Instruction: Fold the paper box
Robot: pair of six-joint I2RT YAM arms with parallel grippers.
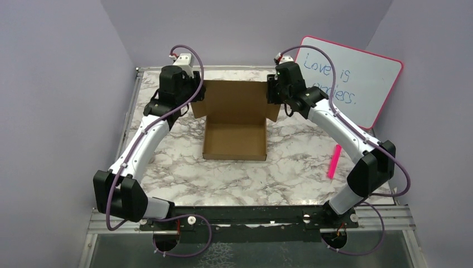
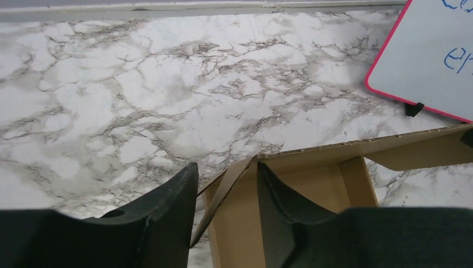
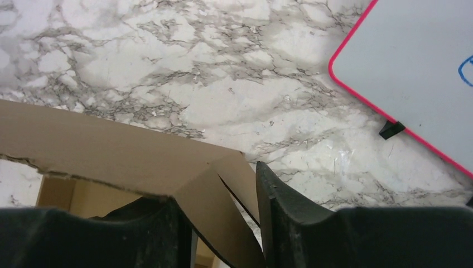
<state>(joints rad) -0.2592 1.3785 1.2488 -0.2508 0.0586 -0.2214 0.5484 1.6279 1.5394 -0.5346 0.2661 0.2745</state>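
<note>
left gripper: I open around the paper box lid's left corner flap
right gripper: I open around its right corner
table: bare marble around

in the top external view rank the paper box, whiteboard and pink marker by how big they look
1 and 2. paper box and whiteboard: close in apparent area, and both are partly hidden by the arms, so I won't rank them.
3. pink marker: clearly smallest, a thin stick on the table.

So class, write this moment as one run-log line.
step: lid fold | left claw: opening around paper box left lid flap | right claw: opening around right lid flap | lid: raised | tray: formed
</note>
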